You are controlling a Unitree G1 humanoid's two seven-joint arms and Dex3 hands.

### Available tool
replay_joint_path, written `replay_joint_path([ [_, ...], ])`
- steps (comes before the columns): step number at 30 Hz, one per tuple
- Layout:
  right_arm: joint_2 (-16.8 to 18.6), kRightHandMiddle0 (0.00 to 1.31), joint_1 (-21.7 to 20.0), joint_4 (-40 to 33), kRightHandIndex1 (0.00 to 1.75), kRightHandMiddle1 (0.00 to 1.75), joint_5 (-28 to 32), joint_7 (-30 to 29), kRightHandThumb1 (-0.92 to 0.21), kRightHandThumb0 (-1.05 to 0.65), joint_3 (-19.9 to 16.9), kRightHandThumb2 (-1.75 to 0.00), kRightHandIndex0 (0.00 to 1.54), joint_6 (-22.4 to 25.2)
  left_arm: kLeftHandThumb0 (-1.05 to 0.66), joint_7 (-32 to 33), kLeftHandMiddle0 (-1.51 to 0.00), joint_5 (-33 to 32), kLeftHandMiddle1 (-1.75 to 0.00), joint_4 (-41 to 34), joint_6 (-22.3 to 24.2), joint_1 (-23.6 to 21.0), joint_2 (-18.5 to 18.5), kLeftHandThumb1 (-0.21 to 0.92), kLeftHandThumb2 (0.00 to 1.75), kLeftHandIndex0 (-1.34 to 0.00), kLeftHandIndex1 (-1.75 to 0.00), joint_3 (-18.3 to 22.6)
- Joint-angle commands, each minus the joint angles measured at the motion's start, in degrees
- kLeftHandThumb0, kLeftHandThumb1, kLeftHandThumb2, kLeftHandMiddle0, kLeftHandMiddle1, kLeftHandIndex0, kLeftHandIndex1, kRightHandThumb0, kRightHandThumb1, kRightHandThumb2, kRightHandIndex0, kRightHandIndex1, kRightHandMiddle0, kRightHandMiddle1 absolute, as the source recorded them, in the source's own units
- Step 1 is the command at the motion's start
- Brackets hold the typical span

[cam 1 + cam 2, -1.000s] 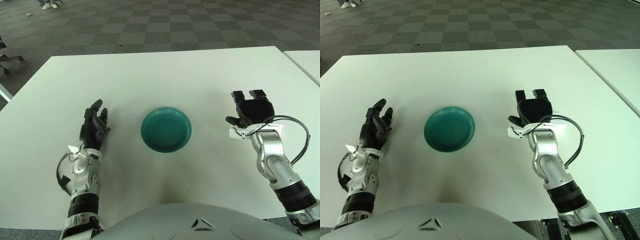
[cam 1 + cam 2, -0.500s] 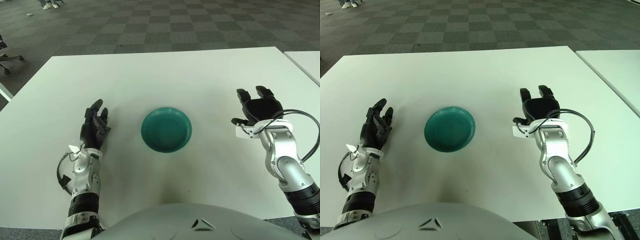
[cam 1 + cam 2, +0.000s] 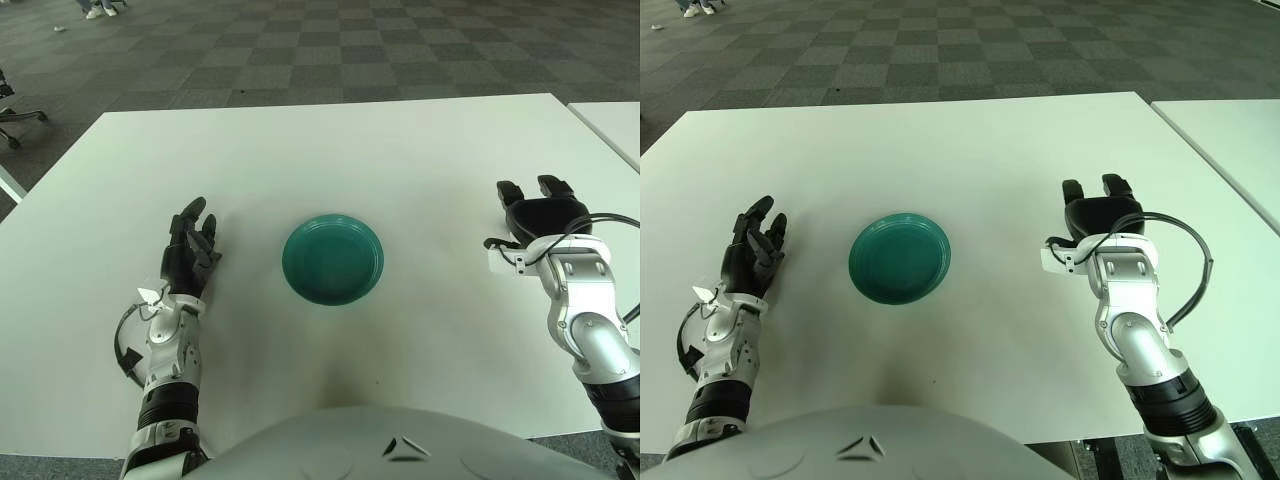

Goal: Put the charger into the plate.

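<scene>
From the left eye view, my right hand [image 3: 535,215] has slid outward over the last second, away from the round teal ceramic plate [image 3: 332,259] and toward the right side of the white table [image 3: 330,140]; its black fingers are spread and hold nothing. The left hand [image 3: 190,250] has not stirred, showing left of the plate with fingers loosely extended and empty. From the right eye view the same holds: the right hand [image 3: 1102,215] is now well apart from the plate [image 3: 899,257], the left hand [image 3: 753,250] unchanged on the plate's other side. The plate's bowl looks bare, and the white charger lies on the table, mostly hidden by my right hand, so I judge the task not yet begun, the hand perhaps retreating to wait. No brand, label or writing is readable.
</scene>
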Motion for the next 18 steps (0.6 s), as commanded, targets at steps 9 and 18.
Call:
replay_joint_path([
  [9, 0.14, 0.00, 3.14, -1.39, 0.00, 0.00, -4.48, 1.14, -0.92, -1.05, -4.96, -1.02, 0.00, 1.25, -0.93, 0.12, -0.30, 0.08, 0.00, 2.61, 1.81, 0.21, 0.28, 0.92, 1.04, 0.00, -0.72, 0.23],
  [18, 0.74, 0.00, 5.65, -0.71, 0.00, 0.00, -4.74, -0.19, -0.92, -1.05, -7.74, -1.02, 0.00, 1.88, -0.93, -0.04, -0.30, -0.02, 0.00, 3.43, 1.83, -0.46, 0.61, 0.92, 1.04, 0.00, -0.72, 0.48],
])
